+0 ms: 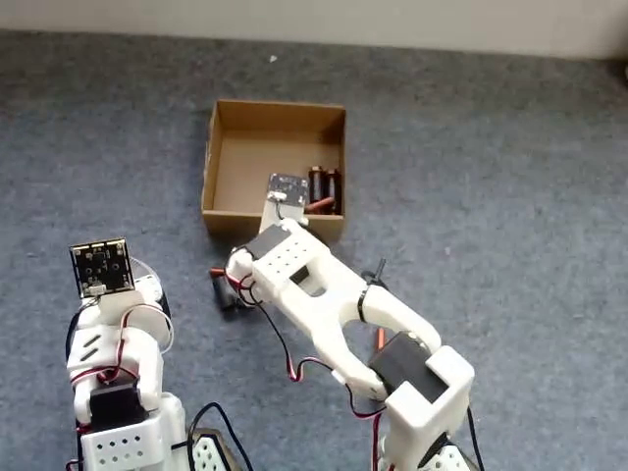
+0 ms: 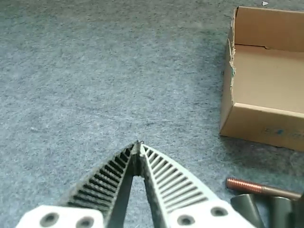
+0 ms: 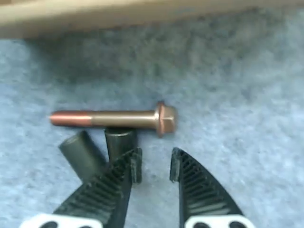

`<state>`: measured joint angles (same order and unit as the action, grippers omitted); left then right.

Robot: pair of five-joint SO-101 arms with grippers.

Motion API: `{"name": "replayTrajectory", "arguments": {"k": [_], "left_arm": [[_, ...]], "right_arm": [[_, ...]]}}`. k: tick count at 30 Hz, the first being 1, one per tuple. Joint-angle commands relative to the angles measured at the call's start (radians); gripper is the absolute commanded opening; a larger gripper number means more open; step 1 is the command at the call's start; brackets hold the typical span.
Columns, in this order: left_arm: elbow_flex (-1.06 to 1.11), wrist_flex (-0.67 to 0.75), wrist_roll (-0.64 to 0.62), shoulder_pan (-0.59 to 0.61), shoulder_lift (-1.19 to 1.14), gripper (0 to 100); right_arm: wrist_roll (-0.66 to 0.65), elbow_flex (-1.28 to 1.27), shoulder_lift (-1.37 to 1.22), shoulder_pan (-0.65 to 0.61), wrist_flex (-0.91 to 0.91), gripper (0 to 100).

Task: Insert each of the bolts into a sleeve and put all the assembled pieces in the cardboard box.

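Note:
A copper bolt (image 3: 114,118) lies flat on the grey carpet just in front of the cardboard box (image 1: 275,167). Two dark sleeves (image 3: 83,154) (image 3: 120,142) lie right beside it. My right gripper (image 3: 156,164) is open and hovers low over them, one fingertip at the nearer sleeve, nothing between the fingers. From above, the right arm (image 1: 324,294) stretches to the box's front wall, with the bolt (image 1: 216,272) at its tip. Several assembled pieces (image 1: 324,188) lie in the box's right corner. My left gripper (image 2: 138,148) is shut and empty over bare carpet, left of the box (image 2: 266,95).
Another orange bolt (image 1: 381,339) and a dark piece (image 1: 378,270) peek out beside the right arm. The left arm (image 1: 113,324) is folded back at the near left. Grey carpet covers the whole surface, with open room left and right of the box.

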<state>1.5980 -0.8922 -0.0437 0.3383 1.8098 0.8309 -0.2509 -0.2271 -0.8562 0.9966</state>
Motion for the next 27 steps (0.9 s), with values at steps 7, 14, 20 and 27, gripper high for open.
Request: {"name": "replayTrajectory", "arguments": {"k": [7, 14, 20, 27], "left_arm": [[-0.025, 0.021, 0.006, 0.016, 0.01, 1], [-0.025, 0.021, 0.006, 0.016, 0.01, 1], [-0.025, 0.021, 0.006, 0.016, 0.01, 1], [-0.025, 0.021, 0.006, 0.016, 0.01, 1]], "right_arm": [[0.002, 0.05, 0.074, -0.019, -0.002, 9.9], [-0.098, 0.045, 0.119, -0.048, -0.013, 9.9], [-0.181, 0.022, 0.094, -0.067, -0.114, 9.9], [-0.193, 0.016, -0.065, -0.061, -0.111, 9.9]]}}
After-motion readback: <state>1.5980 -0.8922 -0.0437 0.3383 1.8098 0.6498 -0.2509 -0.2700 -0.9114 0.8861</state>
